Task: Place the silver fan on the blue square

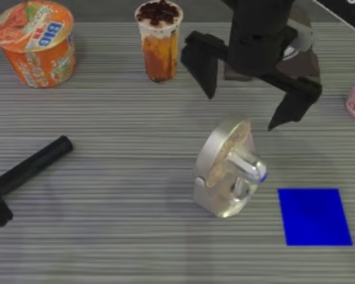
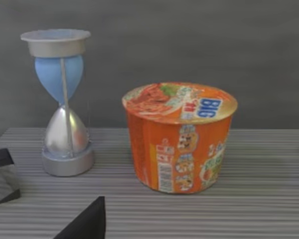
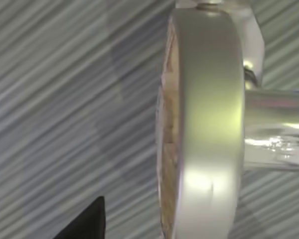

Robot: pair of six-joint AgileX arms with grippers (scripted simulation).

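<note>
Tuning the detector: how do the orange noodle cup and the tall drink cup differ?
The orange noodle cup is squat and wide; the tall drink cup is narrow. The noodle cup has a sealed printed lid; the drink cup shows a dark brown top and brown-streaked sides. Both stand upright along the table's far edge.

The silver fan [image 1: 228, 168] stands just left of the blue square [image 1: 315, 216].

Grey striped table [image 1: 106, 177] – silver fan [image 1: 228, 168], blue square [image 1: 315, 216], noodle cup [image 1: 36, 41] upon it.
</note>
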